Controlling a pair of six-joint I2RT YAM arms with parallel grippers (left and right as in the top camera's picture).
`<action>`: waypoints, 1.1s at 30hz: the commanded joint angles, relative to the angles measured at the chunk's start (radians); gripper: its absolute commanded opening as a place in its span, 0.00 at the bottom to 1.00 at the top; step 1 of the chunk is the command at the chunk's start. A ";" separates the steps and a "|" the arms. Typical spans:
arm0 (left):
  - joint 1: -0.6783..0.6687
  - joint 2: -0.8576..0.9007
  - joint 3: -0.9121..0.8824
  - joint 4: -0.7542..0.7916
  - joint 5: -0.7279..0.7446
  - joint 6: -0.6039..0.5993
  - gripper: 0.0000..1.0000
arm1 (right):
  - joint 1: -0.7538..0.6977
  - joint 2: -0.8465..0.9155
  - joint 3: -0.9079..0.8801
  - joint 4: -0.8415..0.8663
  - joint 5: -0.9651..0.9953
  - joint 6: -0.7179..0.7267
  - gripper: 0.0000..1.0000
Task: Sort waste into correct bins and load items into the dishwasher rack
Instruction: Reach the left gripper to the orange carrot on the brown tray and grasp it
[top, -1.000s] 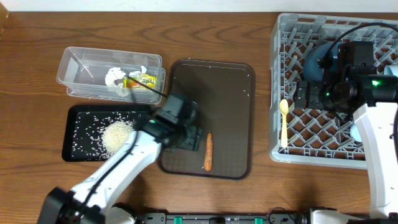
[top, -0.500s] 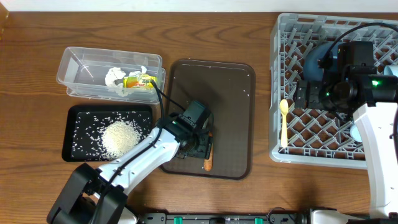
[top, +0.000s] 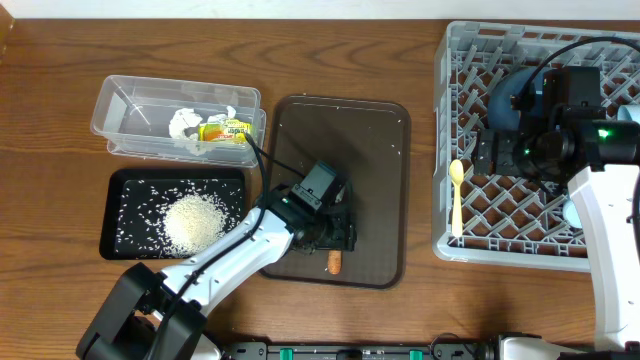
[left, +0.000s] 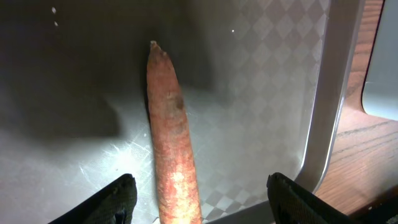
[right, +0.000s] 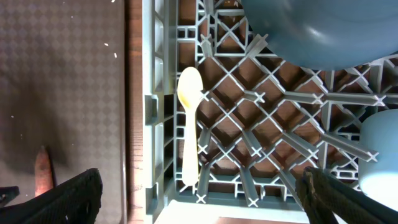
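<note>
Left gripper (left: 206, 200) moved over the food stick (left: 171, 137) on the brown tray (top: 380, 150), spread apart; right gripper (right: 205, 196) still, open over the rack

The food stick (top: 334, 262) lies on the serving tray (top: 378, 170), near its front edge. Left of that tray sit the tub (top: 130, 115) and black tray (top: 109, 215); the rack (top: 470, 60) stands right.

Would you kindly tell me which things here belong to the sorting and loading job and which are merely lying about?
Job: food stick, rice, tissue, wrapper, clear tub, black tray, spoon, blue plate, rack.
Lying about: brown serving tray, wooden table.
</note>
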 joint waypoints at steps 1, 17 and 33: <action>-0.013 0.022 0.009 -0.005 -0.030 -0.064 0.70 | -0.006 0.004 0.005 -0.002 -0.002 -0.017 0.99; -0.058 0.163 0.009 0.008 -0.077 -0.227 0.65 | -0.006 0.004 0.005 -0.005 -0.002 -0.017 0.99; -0.058 0.163 0.009 0.011 -0.077 -0.227 0.27 | -0.006 0.004 0.005 -0.005 -0.002 -0.017 0.99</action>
